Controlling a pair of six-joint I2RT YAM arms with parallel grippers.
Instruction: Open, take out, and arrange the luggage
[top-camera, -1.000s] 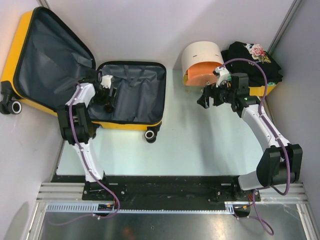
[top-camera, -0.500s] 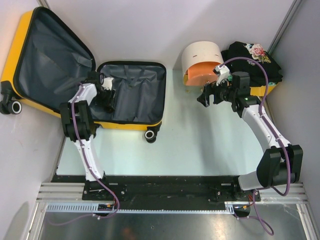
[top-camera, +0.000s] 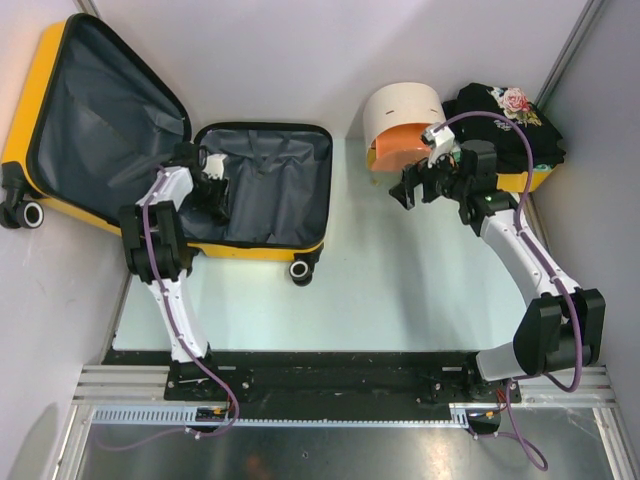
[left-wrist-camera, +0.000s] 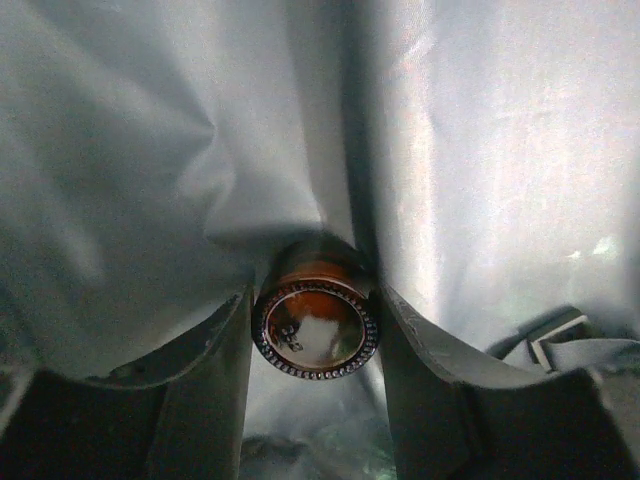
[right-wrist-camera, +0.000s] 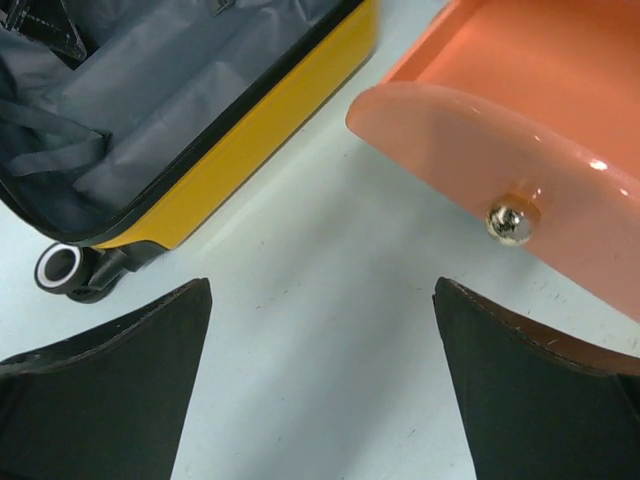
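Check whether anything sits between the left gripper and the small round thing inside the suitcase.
Nothing visible does. The round thing lies right between the fingers of the left gripper, inside the suitcase. The grey lining only bunches behind it and over its top.
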